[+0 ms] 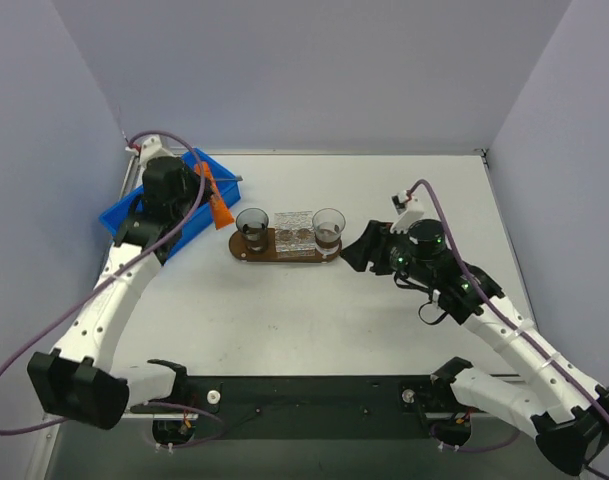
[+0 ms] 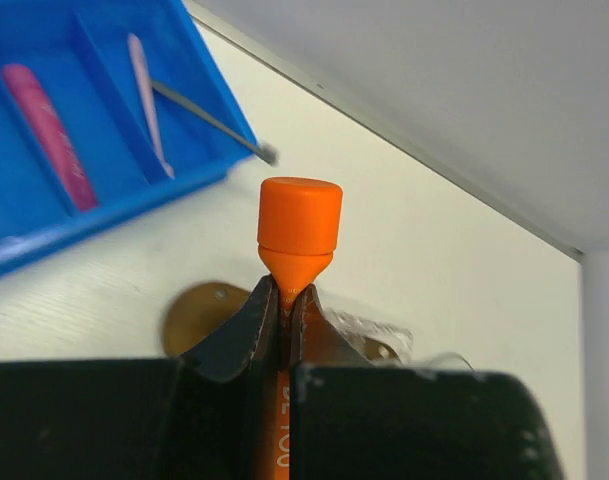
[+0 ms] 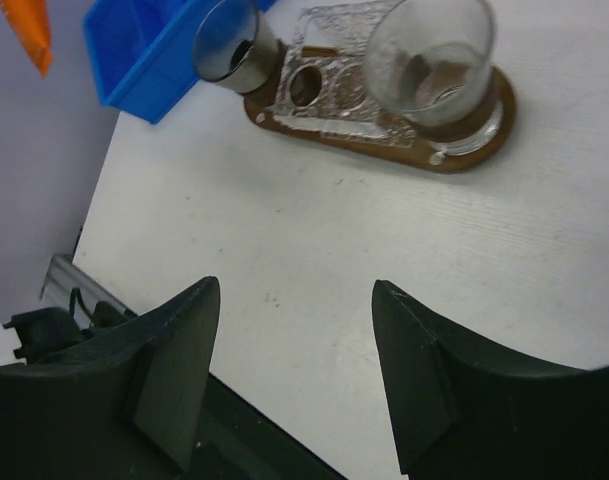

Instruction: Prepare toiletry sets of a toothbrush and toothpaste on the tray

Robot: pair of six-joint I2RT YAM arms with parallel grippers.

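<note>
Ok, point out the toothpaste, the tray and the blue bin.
toothpaste (image 2: pixel 299 215): left wrist view, on its orange cap.
tray (image 3: pixel 384 149): right wrist view, on its brown near edge.
blue bin (image 1: pixel 116 214): top external view, its left corner.

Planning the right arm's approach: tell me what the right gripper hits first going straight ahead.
Probably the near edge of the tray, below the clear glass. The open right gripper faces it across bare table, though height is hard to judge.

Left arm (image 1: pixel 109 300) extended forward, left gripper (image 2: pixel 284 300) clamped on small orange toothpaste tube (image 2: pixel 299 225). Right arm (image 1: pixel 514 335) angled inward, right gripper (image 3: pixel 294 292) spread wide.
</note>
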